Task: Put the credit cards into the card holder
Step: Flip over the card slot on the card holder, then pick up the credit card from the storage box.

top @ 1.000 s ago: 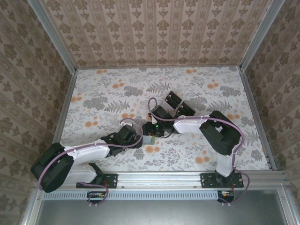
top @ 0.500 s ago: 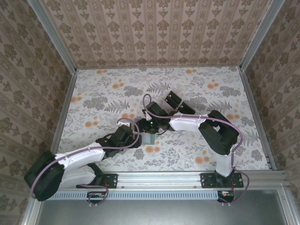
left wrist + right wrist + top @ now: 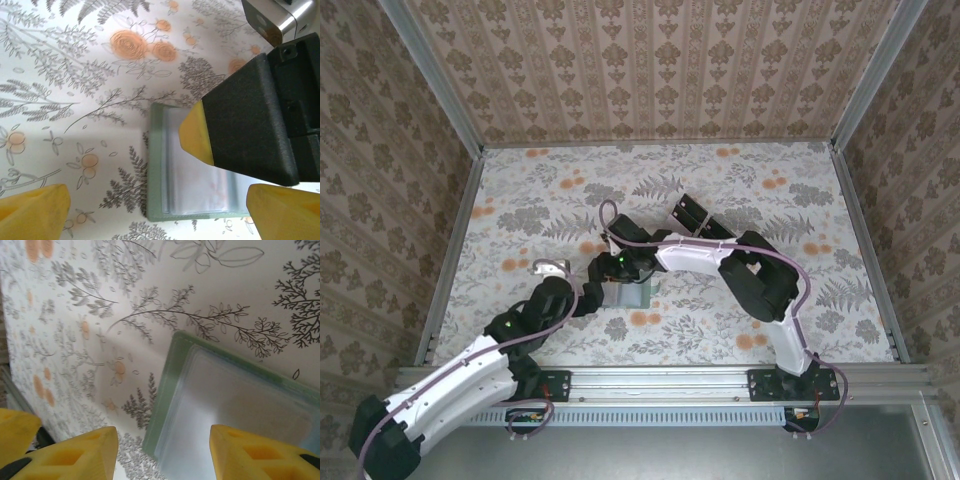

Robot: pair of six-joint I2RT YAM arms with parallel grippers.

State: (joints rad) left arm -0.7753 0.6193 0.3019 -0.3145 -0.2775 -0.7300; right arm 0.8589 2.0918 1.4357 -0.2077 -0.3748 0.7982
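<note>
Lying flat: rectangular sage-green card holder (image 3: 195,190), glossy-faced.

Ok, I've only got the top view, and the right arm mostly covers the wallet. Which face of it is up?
Observer: The left wrist view shows the wallet lying flat, with a clear pocket facing up inside a green rim.
Operator: Is the right hand gripping it?
Observer: No. In the right wrist view the right hand is open, and the wallet's corner shows through the gap, with nothing clamped.
Operator: And the left hand?
Observer: The left hand is wide open and holds nothing. The wallet lies just ahead of it.
</note>
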